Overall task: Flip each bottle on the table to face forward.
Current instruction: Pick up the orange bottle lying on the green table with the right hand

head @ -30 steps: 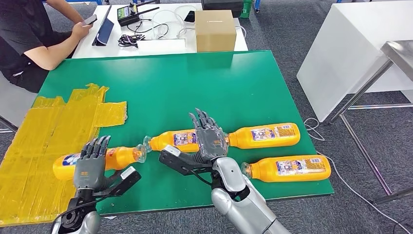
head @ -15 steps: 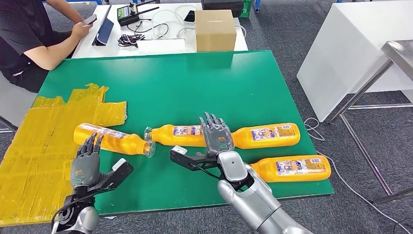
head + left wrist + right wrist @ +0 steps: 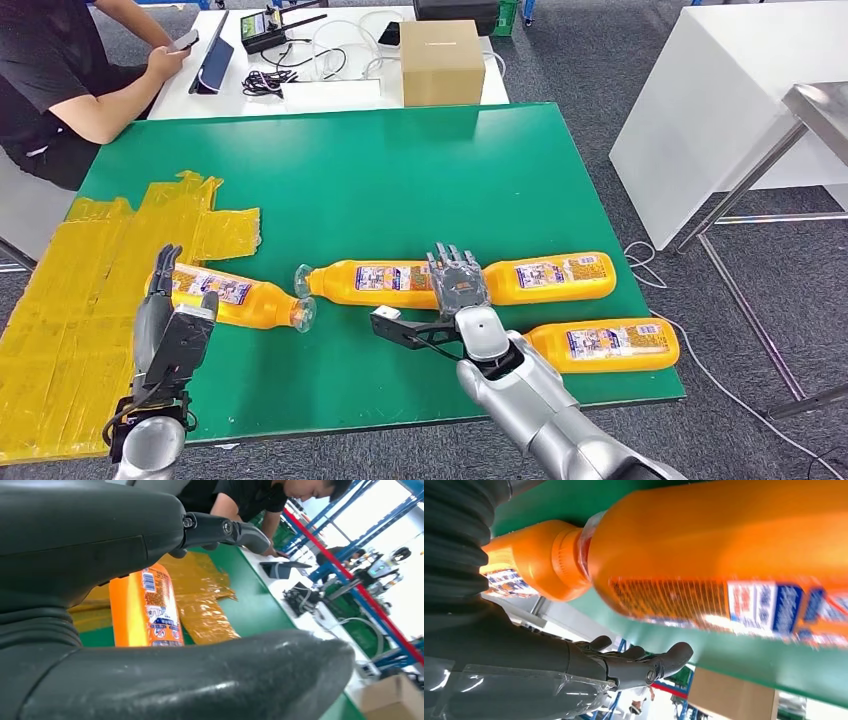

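Bottles first, as seen from the head view: four orange ones are laid flat on the green table [image 3: 400,170], all in the near half. The leftmost bottle [image 3: 225,293] is set at a slant, half on the yellow tape patch [image 3: 90,290], its cap end near the cap of the middle bottle [image 3: 370,283]. The right bottle [image 3: 548,279] is lined up end to end with the middle one, and the near-right bottle [image 3: 600,345] is parked pretty close to the table's near edge and right corner. Loads of bare green is left across the far half. The left hand [image 3: 170,325] is raised edge-on just beside the leftmost bottle, fingers straight, nothing gripped. The right hand [image 3: 458,283] is laid flat, fingers spread, over the spot where the middle and right bottles meet; nothing is grasped. A cardboard box [image 3: 442,62] and cables are seen on the white desk past the far edge, with a seated person [image 3: 60,70] at the far left corner.

From the left wrist view, the leftmost bottle [image 3: 146,607] is framed between thumb and fingers [image 3: 225,530], which are kept apart and off it.

From the right wrist view, the middle bottle [image 3: 724,555] and the cap end of the right bottle [image 3: 534,560] are seen close up, with fingers [image 3: 639,665] stretched out and held clear of them.
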